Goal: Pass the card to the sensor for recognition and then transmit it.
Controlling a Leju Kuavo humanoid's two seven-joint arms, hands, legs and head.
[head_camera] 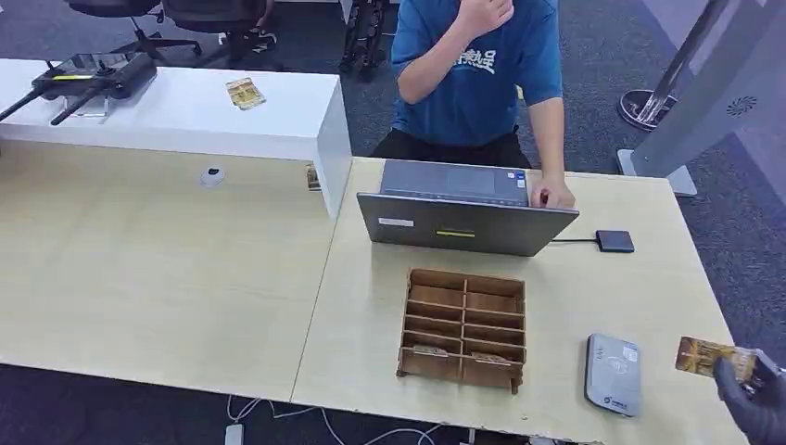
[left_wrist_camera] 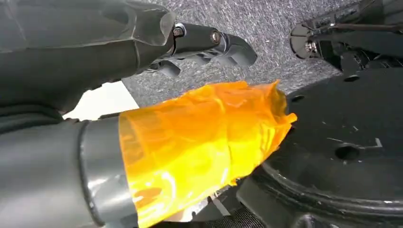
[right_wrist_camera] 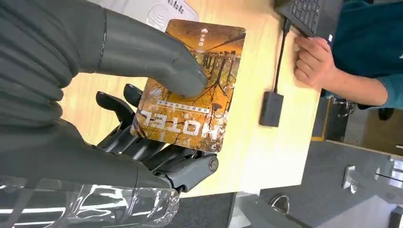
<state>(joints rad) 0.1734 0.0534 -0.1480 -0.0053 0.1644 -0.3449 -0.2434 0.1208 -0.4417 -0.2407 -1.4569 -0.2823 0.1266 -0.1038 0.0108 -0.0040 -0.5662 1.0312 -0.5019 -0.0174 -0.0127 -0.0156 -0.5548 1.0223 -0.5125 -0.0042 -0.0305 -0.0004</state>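
My right hand holds an orange-brown hotel card, pinched between thumb and fingers, at the table's near right corner. The card is level, just right of the grey card sensor lying flat on the table, and not over it. My left hand hangs beside my body over the carpet with nothing in it; its fingers are open and its thumb is wrapped in orange tape. A wooden slotted card box stands left of the sensor.
A person in a blue shirt sits behind an open grey laptop, one hand on the table beside it. A small black adapter lies right of the laptop. A white counter stands at the back left. The table edge is close to my right hand.
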